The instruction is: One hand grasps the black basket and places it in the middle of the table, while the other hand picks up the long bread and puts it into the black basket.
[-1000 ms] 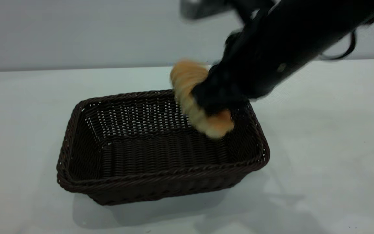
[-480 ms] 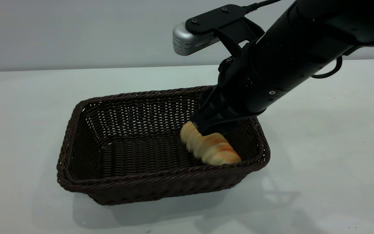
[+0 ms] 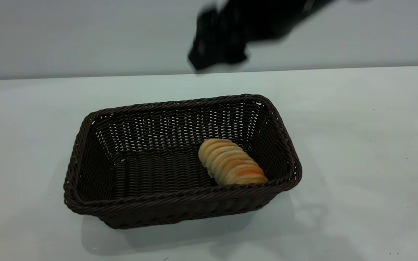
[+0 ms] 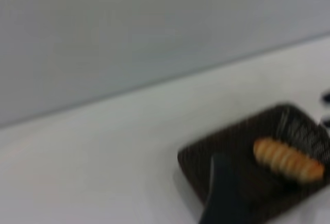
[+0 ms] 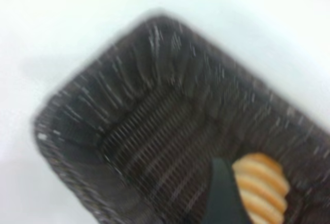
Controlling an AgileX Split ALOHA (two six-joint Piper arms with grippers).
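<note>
Dark wicker fills most of my screens: the black basket sits on the white table, and I place everything against it. The long bread lies on the basket's woven floor, at the end nearest the right arm, slanting toward the near braided rim, with nothing touching it. The near rim hides the loaf's lowest edge in the exterior view.

The right gripper is a smeared black shape well above the basket's far rim, set against the grey wall, with the arm behind it running off the top edge of the view. I cannot tell from that smear whether its fingers are spread or pressed together. My right wrist view looks steeply down into the basket, with the bread cut off at the picture's edge and one dark finger showing just beside the loaf; the other finger is out of sight.

The left wrist view is soft. It shows the basket well apart, the bread inside it, and a single dark finger in front. The left arm does not appear in the exterior view, and I cannot tell its gripper's state either.
</note>
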